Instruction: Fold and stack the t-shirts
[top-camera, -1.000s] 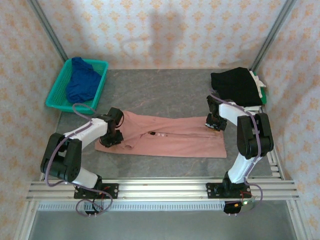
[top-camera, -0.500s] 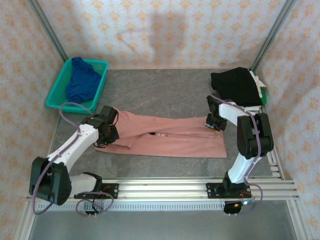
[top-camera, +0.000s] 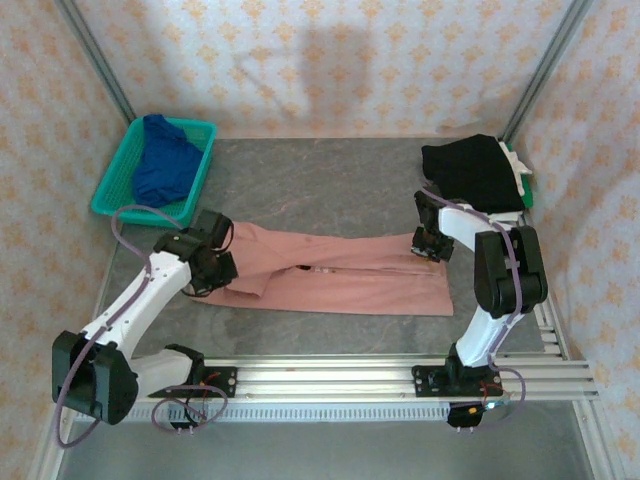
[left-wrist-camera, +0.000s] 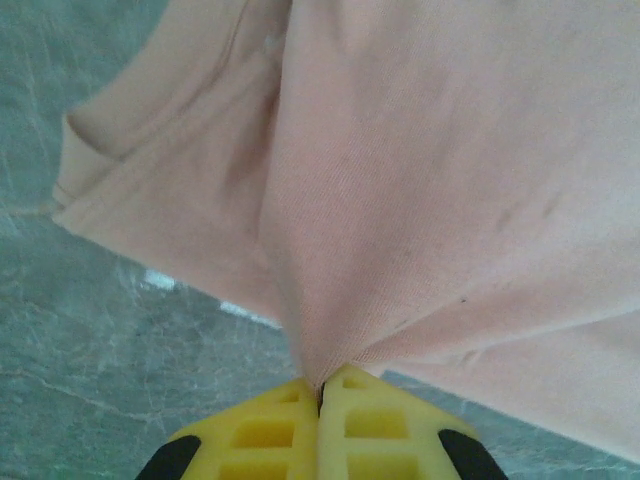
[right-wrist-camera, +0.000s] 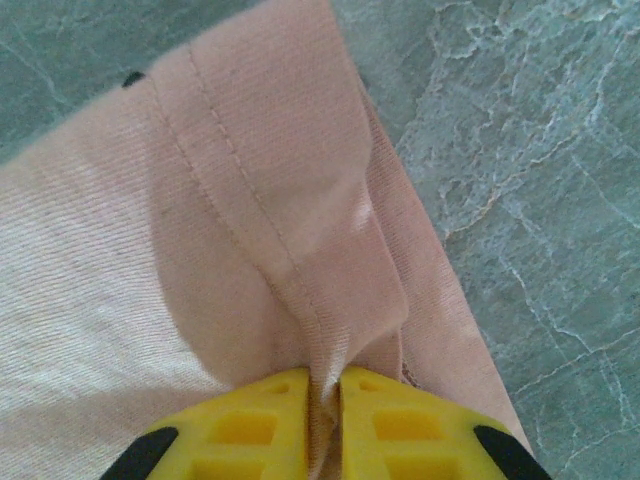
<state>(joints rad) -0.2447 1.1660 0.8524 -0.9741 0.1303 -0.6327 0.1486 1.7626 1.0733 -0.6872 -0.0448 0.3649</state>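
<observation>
While the pink tee (top-camera: 340, 280) lies mid-surface (top-camera: 320, 180) as a long, part-folded band, both ends are pinched: left hand (left-wrist-camera: 320, 388) clamped on its left end, right hand (right-wrist-camera: 322, 385) on a hemmed corner. Black tee (top-camera: 472, 172): folded, far right. Blue tee (top-camera: 160, 165): crumpled in basket (top-camera: 108, 205). Judged partly done; stacking remains.

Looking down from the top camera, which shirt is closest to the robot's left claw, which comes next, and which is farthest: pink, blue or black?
1. pink t-shirt: pinched in the left gripper, in the middle of the table.
2. blue t-shirt: in the teal basket, far left corner.
3. black t-shirt: folded at the far right.
</observation>
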